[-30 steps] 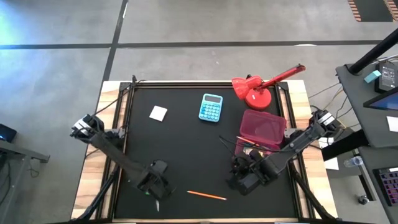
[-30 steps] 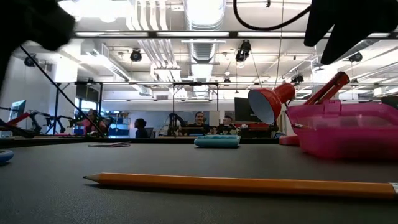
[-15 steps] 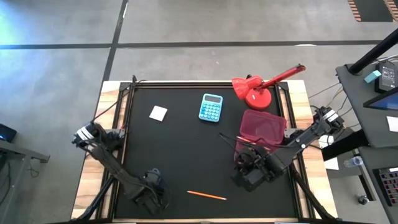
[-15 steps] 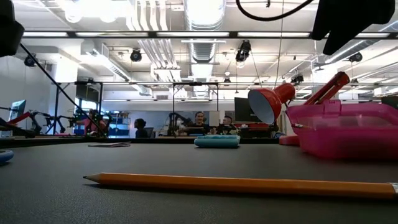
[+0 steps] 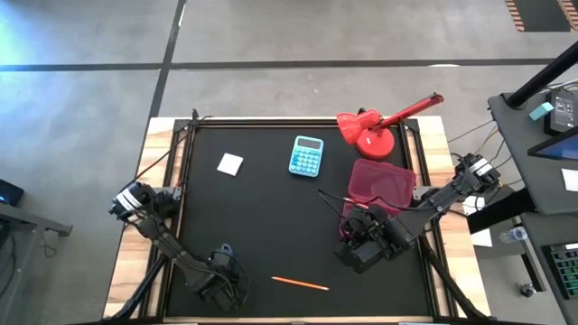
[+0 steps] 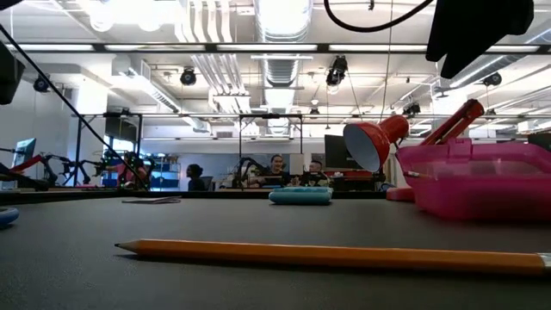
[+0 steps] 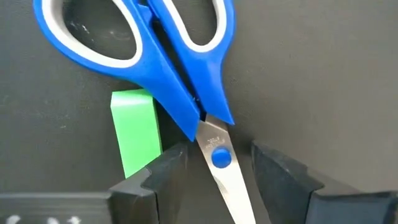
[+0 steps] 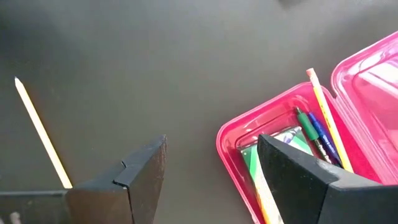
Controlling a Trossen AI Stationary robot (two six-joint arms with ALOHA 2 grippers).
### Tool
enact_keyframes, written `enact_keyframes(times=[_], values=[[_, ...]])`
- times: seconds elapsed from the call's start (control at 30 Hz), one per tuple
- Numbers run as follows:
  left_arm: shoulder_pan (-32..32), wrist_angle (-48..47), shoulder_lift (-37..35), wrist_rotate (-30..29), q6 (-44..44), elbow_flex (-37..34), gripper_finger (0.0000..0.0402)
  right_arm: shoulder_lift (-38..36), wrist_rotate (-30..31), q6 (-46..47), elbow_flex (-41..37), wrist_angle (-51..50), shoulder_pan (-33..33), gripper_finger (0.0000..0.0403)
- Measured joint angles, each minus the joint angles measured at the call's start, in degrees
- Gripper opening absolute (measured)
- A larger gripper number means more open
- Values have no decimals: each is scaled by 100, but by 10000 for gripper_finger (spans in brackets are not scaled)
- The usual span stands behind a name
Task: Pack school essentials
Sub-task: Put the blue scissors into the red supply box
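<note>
At the table's right side, the pink case [image 5: 382, 186] lies with its lid thrown back, just below the red lamp [image 5: 372, 131]. Its tray already holds a pencil, pens and a green-faced box, seen in the right wrist view. Risk: the right gripper [image 5: 358, 242], empty and spread wide, hangs between the case and the loose orange pencil [image 5: 300, 283]; a low sweep toward that pencil could roll it along the mat, since it is thin and round-looking. A drop from above could also miss the narrow tray or strike the pencil leaning out over its rim.

At the near-left corner, the left gripper [image 7: 214, 168] straddles the blue-handled scissors [image 7: 165, 59] at the pivot, fingers parted on either side of the blades and not yet pinching. The scissors lie flat and closed, handles glossy blue with white lining. Closing there may skate off the thin metal, or swing the handles round. The small green block [image 7: 137, 130] touches the scissors and one fingertip; it could be nudged away or caught in the pinch. The white square [image 5: 230, 164] lies well apart, beside the calculator [image 5: 306, 155].
</note>
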Motion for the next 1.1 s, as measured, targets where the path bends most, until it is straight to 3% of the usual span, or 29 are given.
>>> enact_keyframes(times=[0.1,0.33,0.63,0.77,0.87,1.1], values=[[31,-121,71,-97,363,-12,166,0,-2,-8,0,-1,-14,240],[127,-216,111,-608,2136,-39,166,0,-2,-6,0,0,-27,240],[154,-67,110,-2072,4870,-72,166,0,-2,61,-2,22,-28,240],[156,268,114,-2437,6309,-76,166,0,-2,75,-2,26,-27,240],[179,274,114,-2553,6519,-87,166,0,-2,132,-2,47,-28,240],[389,297,111,-2508,5527,-170,166,0,7,466,-2,76,-27,240]])
